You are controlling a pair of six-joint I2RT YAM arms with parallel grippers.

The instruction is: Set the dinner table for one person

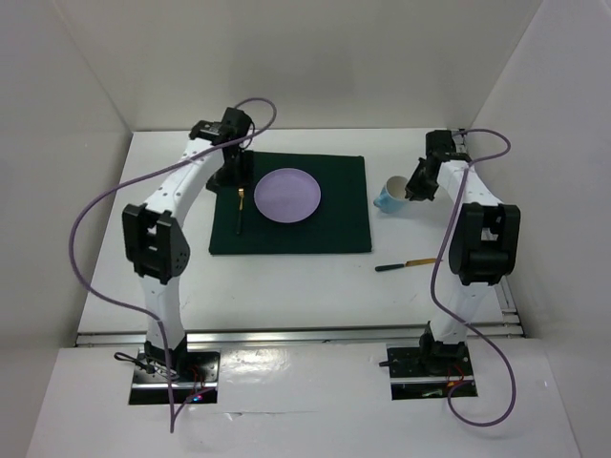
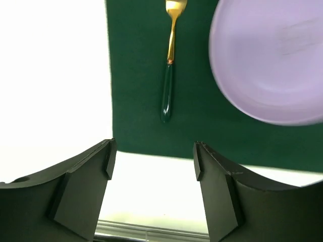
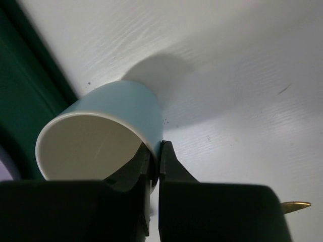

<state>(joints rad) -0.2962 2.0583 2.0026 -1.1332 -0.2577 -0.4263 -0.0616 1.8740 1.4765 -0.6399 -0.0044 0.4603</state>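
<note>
Right claw [image 3: 159,151] pinches pale-blue round cup [image 3: 118,103] by its rim, left claw [image 2: 151,156] spread; stand cup upright right of dark green cloth mat [image 1: 286,239].

Dark green mat [image 1: 336,212], lilac plate [image 1: 287,195], pale blue cup [image 1: 389,197], white table [image 1: 286,286]

A dark green cloth mat [image 1: 289,203] lies flat, carrying a lilac plate [image 1: 287,194] near its middle. A fork [image 1: 240,210] with a gold head and dark green handle lies on the mat just left of the plate, not touching it. A pale blue cup [image 1: 389,195], white inside, sits off the mat, just beside its right edge. A gold-bladed, dark-handled utensil [image 1: 406,265] lies nearer, apart from the mat's near right corner.
</note>
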